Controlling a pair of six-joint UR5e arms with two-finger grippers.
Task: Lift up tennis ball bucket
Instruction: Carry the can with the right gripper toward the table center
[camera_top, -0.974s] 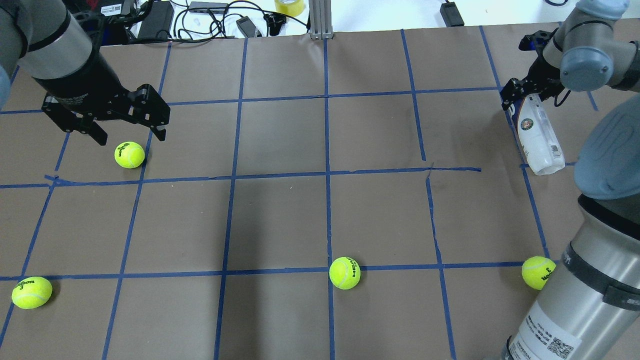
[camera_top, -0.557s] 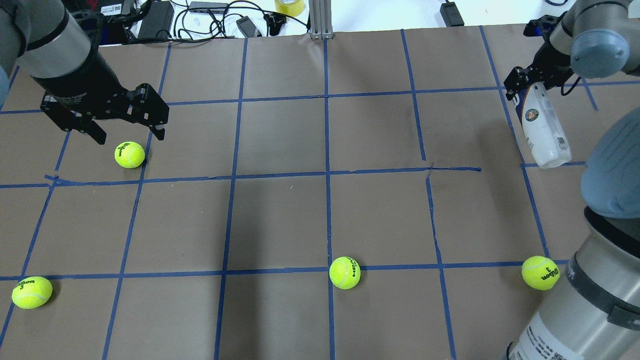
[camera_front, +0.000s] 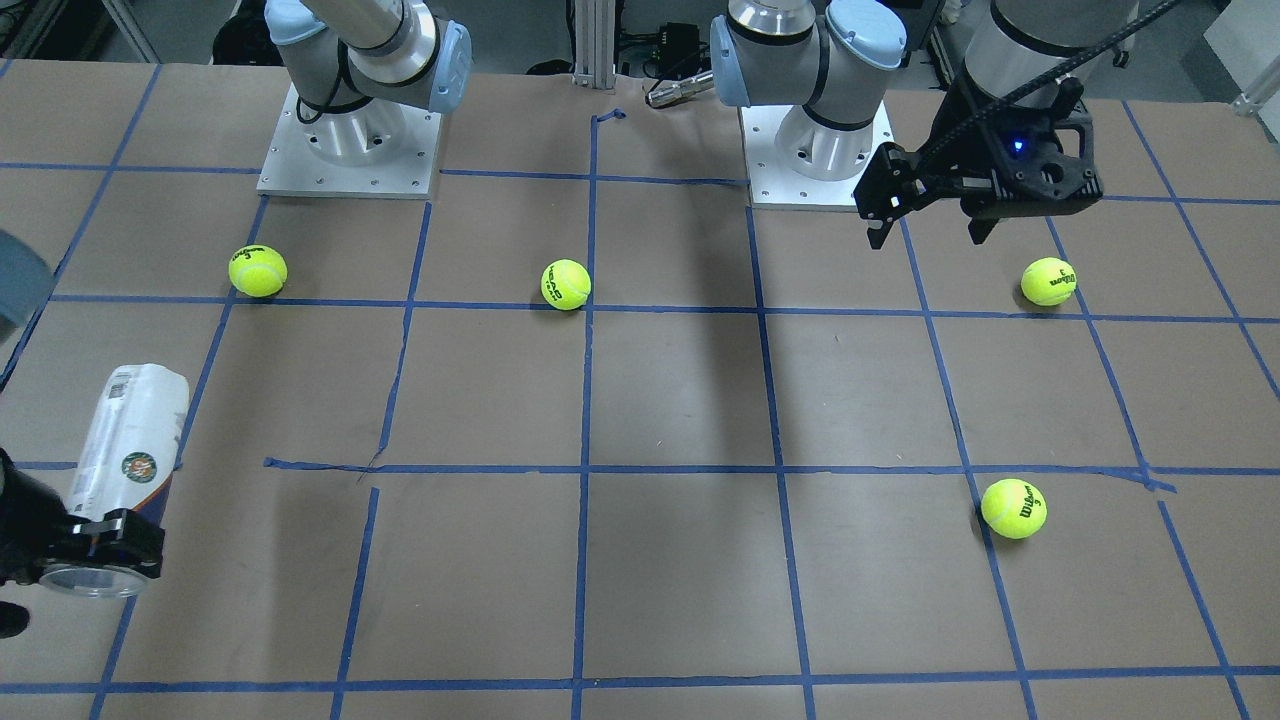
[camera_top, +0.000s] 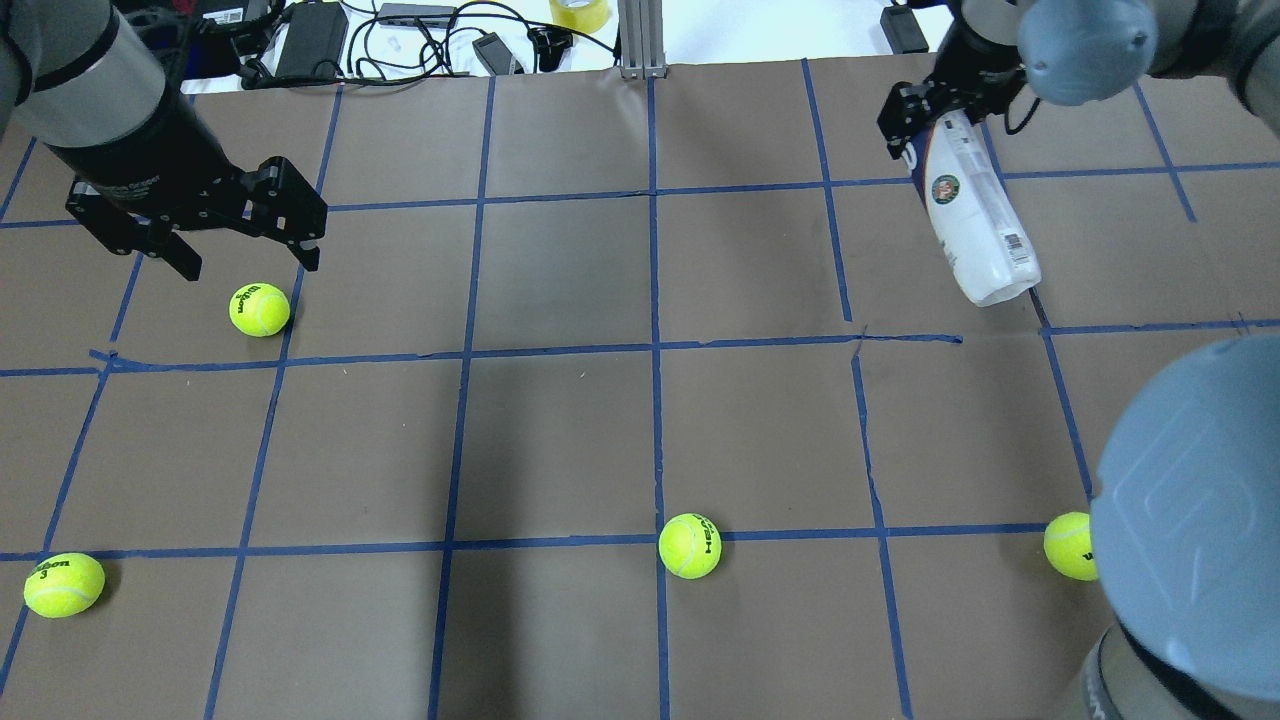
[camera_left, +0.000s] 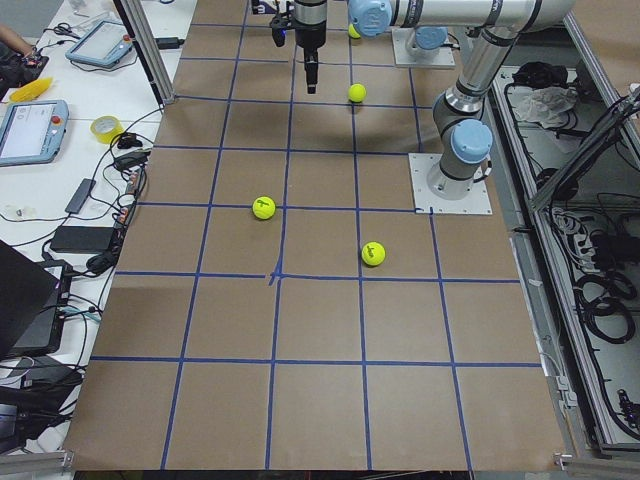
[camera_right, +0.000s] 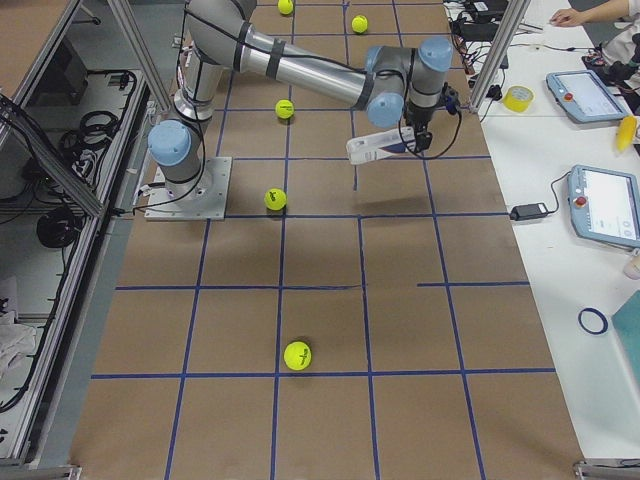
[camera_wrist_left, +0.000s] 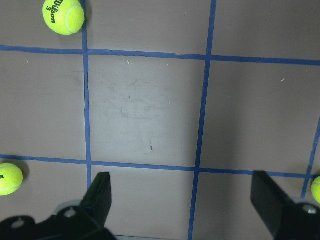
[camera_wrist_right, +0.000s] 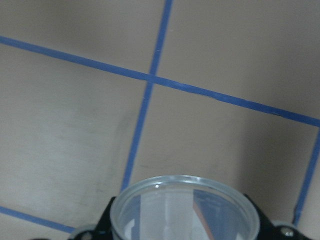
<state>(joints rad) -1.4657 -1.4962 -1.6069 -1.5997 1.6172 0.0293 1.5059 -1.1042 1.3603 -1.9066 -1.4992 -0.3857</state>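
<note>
The tennis ball bucket (camera_top: 975, 225) is a clear tube with a white and navy label. It hangs tilted in the air above the table's far right. My right gripper (camera_top: 915, 115) is shut on its rim end. It also shows in the front-facing view (camera_front: 125, 450), in the right side view (camera_right: 380, 146) above its shadow, and in the right wrist view as an open rim (camera_wrist_right: 182, 207). My left gripper (camera_top: 250, 266) is open and empty, high above the table and well clear of the nearest tennis ball (camera_top: 259, 309). Its fingers (camera_wrist_left: 100, 192) stand wide apart.
Other tennis balls lie at the near left (camera_top: 63, 584), near middle (camera_top: 689, 545) and near right (camera_top: 1068, 545). Cables and chargers (camera_top: 420, 35) lie beyond the table's far edge. My right arm's elbow (camera_top: 1190, 520) fills the near right corner.
My right gripper has carried the bucket up, leftwards and farther from me. The left gripper has drifted slightly away and stays open.
</note>
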